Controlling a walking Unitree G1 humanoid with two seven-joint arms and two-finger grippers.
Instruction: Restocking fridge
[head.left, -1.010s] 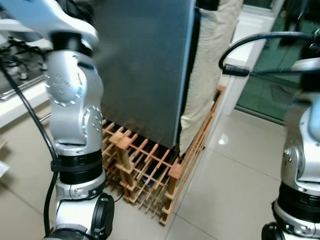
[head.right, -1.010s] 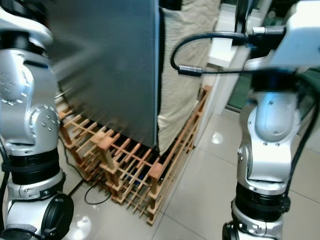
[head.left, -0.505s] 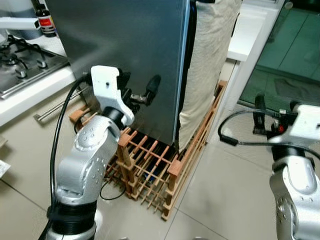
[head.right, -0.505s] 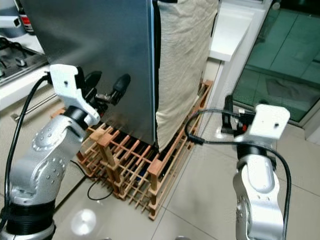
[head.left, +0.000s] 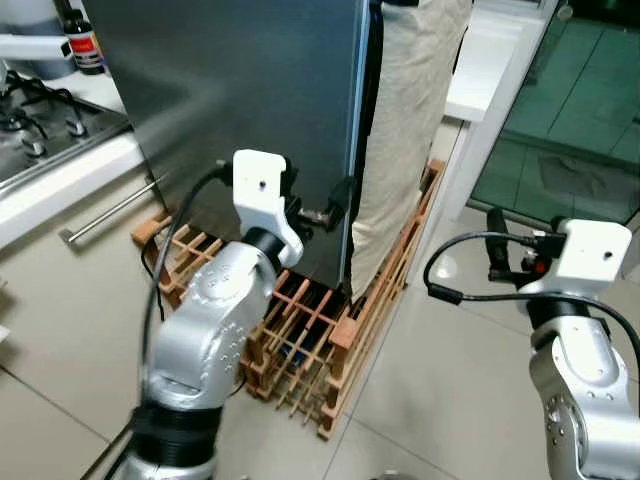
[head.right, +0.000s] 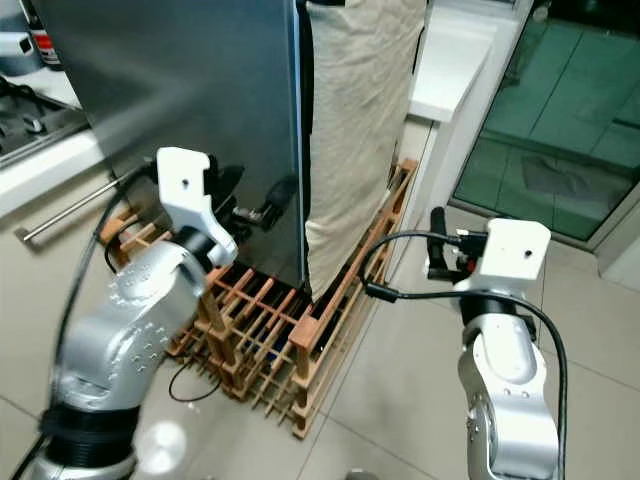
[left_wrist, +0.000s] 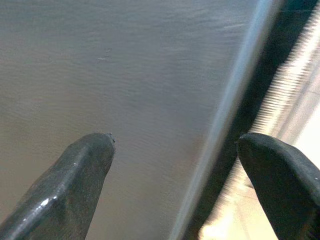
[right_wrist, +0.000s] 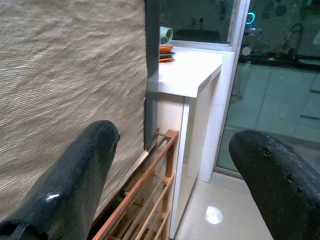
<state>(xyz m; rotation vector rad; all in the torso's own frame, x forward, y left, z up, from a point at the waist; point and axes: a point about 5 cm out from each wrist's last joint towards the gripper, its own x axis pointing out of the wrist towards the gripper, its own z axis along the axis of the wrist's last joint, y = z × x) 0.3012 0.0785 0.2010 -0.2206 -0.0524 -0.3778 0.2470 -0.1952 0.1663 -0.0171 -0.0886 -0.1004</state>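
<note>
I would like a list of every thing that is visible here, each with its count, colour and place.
Fridge door: one, dark grey, centre.
Cloth: one, beige, hanging beside the fridge door's edge.
Wooden rack: one, light brown, on the floor under the fridge.
Stove: one, steel, far left.
Bottle: one, dark, red label, behind the stove.
White counter: one, right of the cloth.
Left gripper: black fingers, open, at the fridge door's edge.
Right gripper: black fingers, open, right side.

One fridge, one wooden rack, one cloth
</note>
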